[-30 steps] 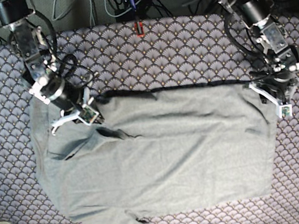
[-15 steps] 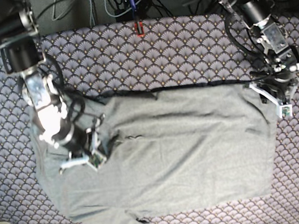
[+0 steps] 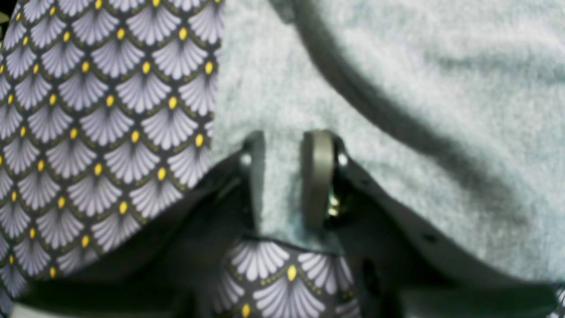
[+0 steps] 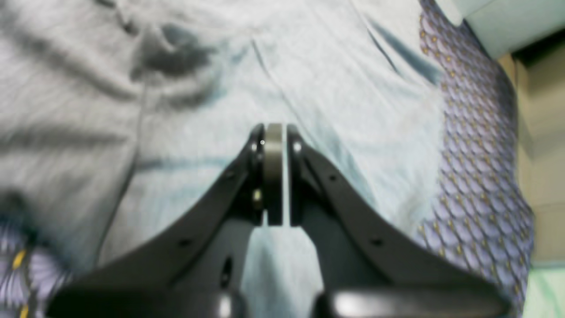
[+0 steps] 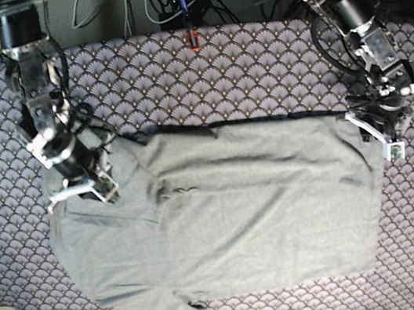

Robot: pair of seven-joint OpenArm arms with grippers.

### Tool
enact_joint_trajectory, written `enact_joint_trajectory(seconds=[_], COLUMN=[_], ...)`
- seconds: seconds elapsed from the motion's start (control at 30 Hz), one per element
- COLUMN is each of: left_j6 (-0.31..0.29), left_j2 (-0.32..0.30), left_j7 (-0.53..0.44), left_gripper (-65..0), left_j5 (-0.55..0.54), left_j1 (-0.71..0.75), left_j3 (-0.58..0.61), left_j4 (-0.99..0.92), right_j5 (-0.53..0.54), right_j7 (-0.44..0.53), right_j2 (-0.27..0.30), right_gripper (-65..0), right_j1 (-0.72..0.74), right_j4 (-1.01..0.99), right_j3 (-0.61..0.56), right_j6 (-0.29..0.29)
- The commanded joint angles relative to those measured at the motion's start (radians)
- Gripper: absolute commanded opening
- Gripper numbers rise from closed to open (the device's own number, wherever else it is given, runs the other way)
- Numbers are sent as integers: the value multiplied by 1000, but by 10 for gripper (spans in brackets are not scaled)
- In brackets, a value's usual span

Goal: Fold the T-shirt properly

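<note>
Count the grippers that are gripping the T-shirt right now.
0. The left gripper is part open and empty over the T-shirt edge at the base view's right. The right gripper is shut with nothing in it, over the shirt's other side.

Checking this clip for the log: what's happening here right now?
A two-armed robot is working on a light grey T-shirt spread over a purple scallop-patterned tablecloth. The left gripper sits at the shirt's edge with nothing between its jaws, near the corner in the base view. The right gripper is shut with nothing in it, poised over the shirt's other side. The shirt lies mostly flat with some wrinkles, not neatly folded yet.
</note>
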Motion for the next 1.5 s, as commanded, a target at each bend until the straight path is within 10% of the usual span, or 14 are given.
enact_joint_trajectory(seconds=[0.0,0.33,0.7,1.47], left_j6=[-4,-6,-7,-12], left_j2=[-16,-22,-22,27], left_j7=[73,73,73,76], left_gripper=[-496,-495,-494,-394], left_j5=[41,46,46,38], left_j1=[16,13,11,97], left_j3=[-3,-3,2,4], left_j4=[-5,-5,-5,273], right_j5=[9,12,12,104], right_j7=[24,22,25,31], right_j2=[-5,-140,-278,-315], right_gripper=[-650,-585,-362,-352], right_j1=[-10,-146,-114,-274], right_j4=[48,173,173,168], right_j3=[10,273,549,642], right_j6=[-6,196,196,196])
